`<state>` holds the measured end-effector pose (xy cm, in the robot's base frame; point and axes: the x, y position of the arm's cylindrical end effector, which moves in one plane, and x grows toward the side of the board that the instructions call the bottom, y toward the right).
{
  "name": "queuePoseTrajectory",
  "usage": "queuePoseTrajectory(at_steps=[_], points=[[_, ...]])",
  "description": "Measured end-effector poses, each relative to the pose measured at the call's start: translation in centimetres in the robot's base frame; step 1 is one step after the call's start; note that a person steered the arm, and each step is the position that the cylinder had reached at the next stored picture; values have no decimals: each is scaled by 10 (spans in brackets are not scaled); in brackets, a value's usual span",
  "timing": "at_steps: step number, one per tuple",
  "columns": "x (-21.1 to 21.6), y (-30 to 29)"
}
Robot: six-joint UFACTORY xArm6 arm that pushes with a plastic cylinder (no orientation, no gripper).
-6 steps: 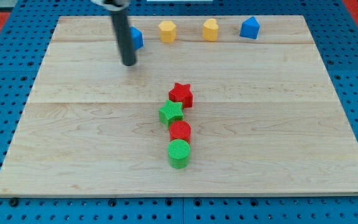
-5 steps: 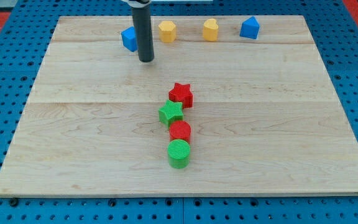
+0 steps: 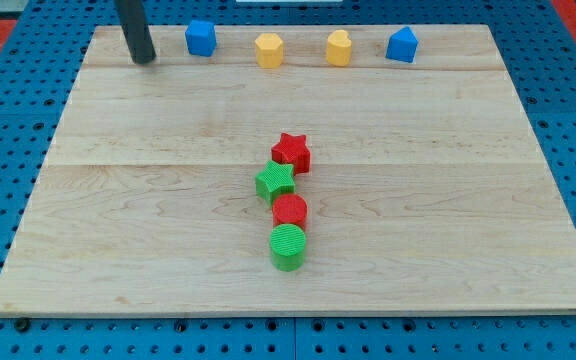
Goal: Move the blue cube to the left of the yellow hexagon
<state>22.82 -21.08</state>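
Observation:
The blue cube sits near the view's top edge of the wooden board, left of the yellow hexagon with a gap between them. My tip is moving just over the board at the top left, to the left of the blue cube and apart from it. The rod rises out of the view's top.
A second yellow block and a blue house-shaped block stand in the same top row to the right. A red star, green star, red cylinder and green cylinder cluster mid-board.
My tip has swung from below the blue cube to its right and then to the far left. The blue cube now sits a little higher and further left.

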Motion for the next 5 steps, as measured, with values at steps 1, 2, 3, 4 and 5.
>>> queuePoseTrajectory(at_steps=[1, 2, 3, 4, 5], points=[[-36, 24], [-36, 65], [-37, 138], [-29, 130], [-16, 113]])
